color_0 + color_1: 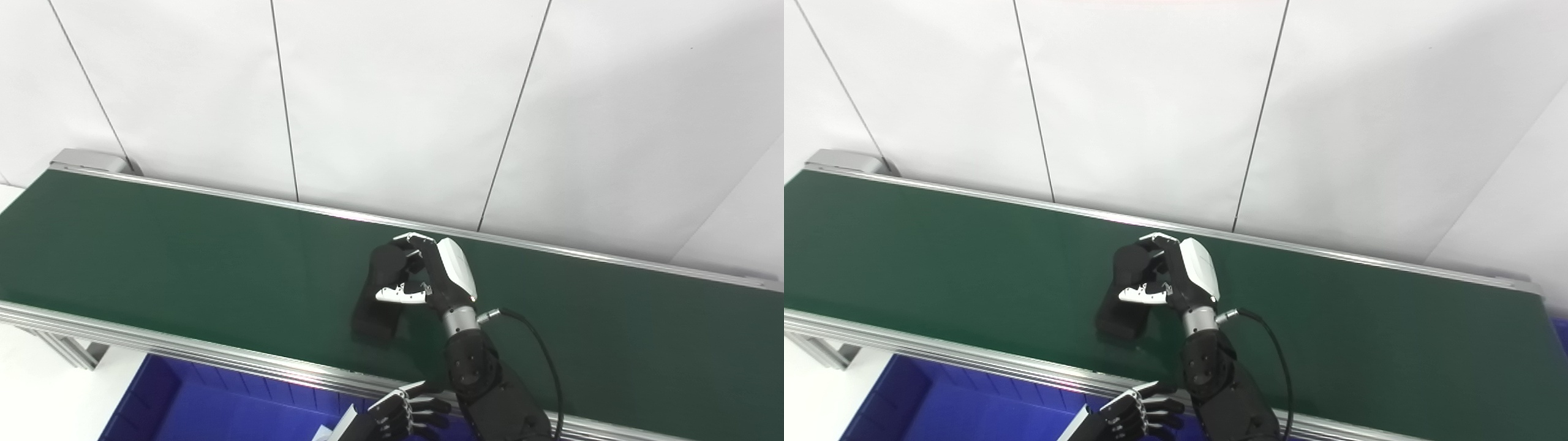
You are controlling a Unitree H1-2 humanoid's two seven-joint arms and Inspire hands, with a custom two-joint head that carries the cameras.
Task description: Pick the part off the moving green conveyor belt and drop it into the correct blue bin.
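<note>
The green conveyor belt is running as a broad diagonal band from the upper left of the frame toward the lower right, edged on both long sides by aluminium rails. Behind it white wall panels are filling the whole top of the picture.

Near the centre of the frame the right hand is reaching over the belt, its arm rising from the bottom edge just right of centre, with a black cable looping off the wrist. Its fingers are curling around the upper end of the part, a black blocky piece that is lying on the belt and stretching down and to the left from the hand. The hand is closing on that piece, white fingertip showing across its top; whether the part is lifting clear of the belt surface cannot be told, since its lower end is blending into its own shadow.

At the bottom centre the left hand is sitting low beside the near rail, fingers loosely spread and holding nothing.

In the lower left corner a blue bin is lying below the near rail, its ribbed inner wall showing; something pale is just peeking in at the bottom edge beside the left hand, too little of it showing to name
</note>
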